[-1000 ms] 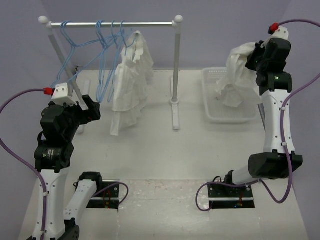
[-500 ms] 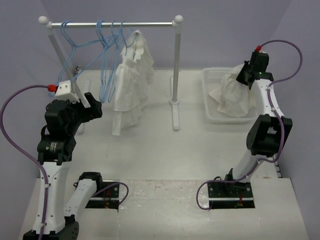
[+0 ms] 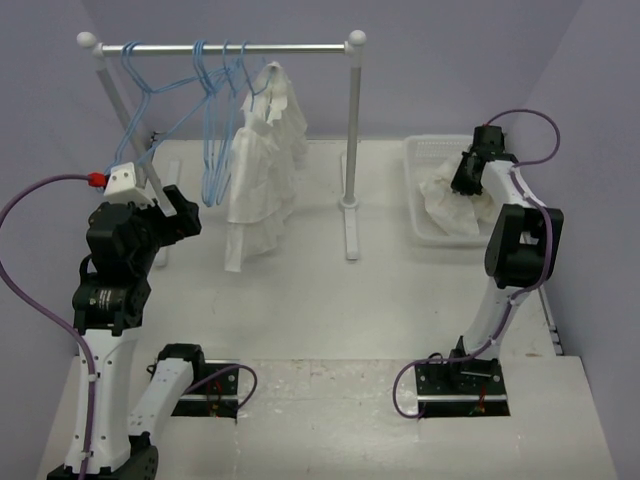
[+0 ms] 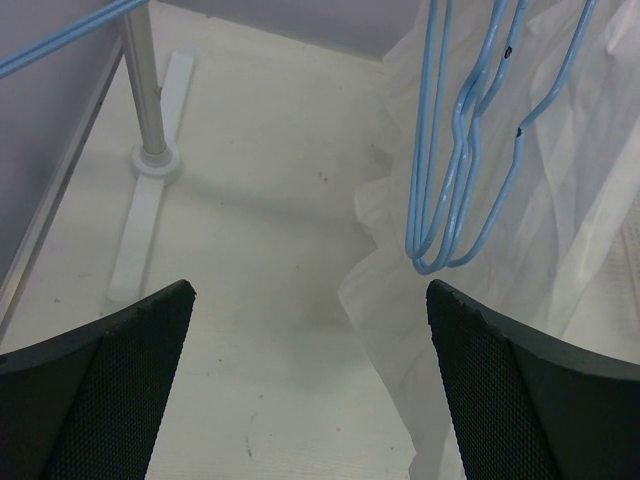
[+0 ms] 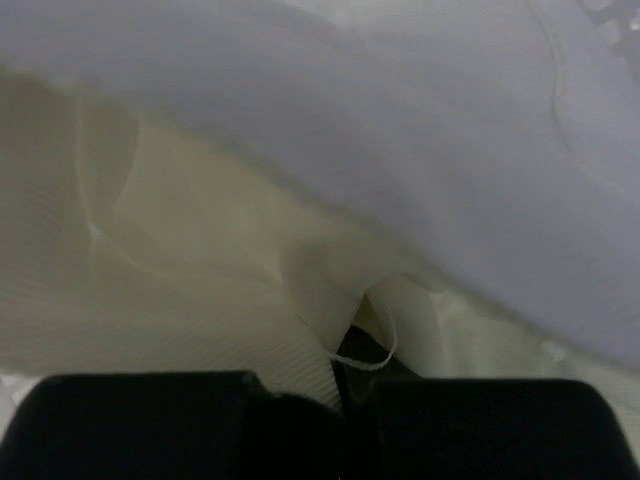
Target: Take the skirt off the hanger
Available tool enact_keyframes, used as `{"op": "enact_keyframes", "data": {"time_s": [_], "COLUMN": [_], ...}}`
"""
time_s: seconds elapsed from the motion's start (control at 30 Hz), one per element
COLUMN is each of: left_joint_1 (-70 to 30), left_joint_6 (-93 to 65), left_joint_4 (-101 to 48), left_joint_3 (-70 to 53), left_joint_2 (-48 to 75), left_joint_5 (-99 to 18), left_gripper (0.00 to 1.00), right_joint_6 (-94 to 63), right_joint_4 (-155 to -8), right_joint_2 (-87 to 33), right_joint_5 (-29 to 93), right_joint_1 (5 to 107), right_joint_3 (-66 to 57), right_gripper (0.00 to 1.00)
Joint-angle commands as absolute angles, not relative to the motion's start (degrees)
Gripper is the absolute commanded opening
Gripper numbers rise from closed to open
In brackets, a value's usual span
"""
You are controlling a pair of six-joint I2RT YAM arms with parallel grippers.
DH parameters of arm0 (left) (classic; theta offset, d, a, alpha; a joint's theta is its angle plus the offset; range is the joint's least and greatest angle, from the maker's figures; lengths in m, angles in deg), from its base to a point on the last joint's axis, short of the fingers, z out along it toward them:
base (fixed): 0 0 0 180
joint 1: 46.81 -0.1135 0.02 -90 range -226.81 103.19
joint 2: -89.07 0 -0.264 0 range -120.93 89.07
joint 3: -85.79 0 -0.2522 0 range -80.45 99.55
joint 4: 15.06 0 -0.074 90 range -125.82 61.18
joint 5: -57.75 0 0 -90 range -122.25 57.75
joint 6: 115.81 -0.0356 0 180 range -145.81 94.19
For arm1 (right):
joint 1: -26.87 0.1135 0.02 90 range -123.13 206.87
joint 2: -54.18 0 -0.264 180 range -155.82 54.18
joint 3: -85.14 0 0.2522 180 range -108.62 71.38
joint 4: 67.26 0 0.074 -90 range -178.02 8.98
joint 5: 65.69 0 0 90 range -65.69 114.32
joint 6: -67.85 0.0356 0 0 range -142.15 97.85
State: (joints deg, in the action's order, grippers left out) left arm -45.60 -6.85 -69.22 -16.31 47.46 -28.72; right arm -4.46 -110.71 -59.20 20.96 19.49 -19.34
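Note:
The plain white skirt [image 3: 446, 205] lies bunched in the white basket [image 3: 413, 190] at the right. My right gripper [image 3: 463, 177] is down in the basket, shut on a fold of it. In the right wrist view the fabric [image 5: 200, 280] fills the frame, pinched between the closed jaws [image 5: 345, 385]. Several bare light-blue wire hangers [image 3: 213, 120] hang on the rail; I cannot tell which one bore the skirt. My left gripper [image 3: 190, 211] is open and empty, just left of their lower ends [image 4: 455, 200], its jaws wide apart [image 4: 310, 290].
A white ruffled garment [image 3: 262, 170] hangs on the rail [image 3: 240, 47], right of the bare hangers, also in the left wrist view [image 4: 560, 230]. The rack's posts stand at the left [image 4: 148, 90] and at the middle [image 3: 351, 140].
My right arm has come down from above the basket and carried the skirt into it. The left arm has barely moved.

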Motion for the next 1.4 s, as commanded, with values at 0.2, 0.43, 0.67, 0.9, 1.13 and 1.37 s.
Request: {"op": "enact_keyframes", "data": {"time_s": [0.2, 0.43, 0.67, 0.9, 1.13, 1.37], "left_joint_1": [-45.41, -45.41, -45.41, -45.41, -45.41, -45.41], "left_joint_6": [-5.77, -6.47, -6.91, -7.0, -7.17, -7.09], "left_joint_4": [-68.37, -68.63, -68.28, -68.55, -68.81, -68.2], "left_joint_3": [-14.71, -13.04, -12.51, -13.57, -14.79, -15.76], "left_joint_2": [48.11, 47.93, 47.67, 47.49, 48.55, 48.46], "left_joint_5": [-26.8, -27.59, -28.47, -27.86, -26.01, -26.79], "left_gripper": [1.0, 1.0, 1.0, 1.0, 1.0, 1.0], "right_joint_6": [-9.15, -8.88, -8.53, -4.23, 0.53, 1.93], "right_joint_4": [-127.78, -124.53, -121.11, -118.37, -119.86, -122.94], "right_joint_2": [-66.32, -56.58, -37.87, -14.58, 11.68, 18.84], "right_joint_5": [25.37, 21.69, 19.83, 16.59, 15.26, 13.68], "right_joint_1": [21.07, 21.86, 23.87, 26.16, 28.01, 27.92], "right_joint_3": [-31.81, -26.97, -23.11, -3.53, 15.99, 16.89], "right_gripper": [0.14, 0.7, 0.99, 0.99, 0.99, 0.99]}}
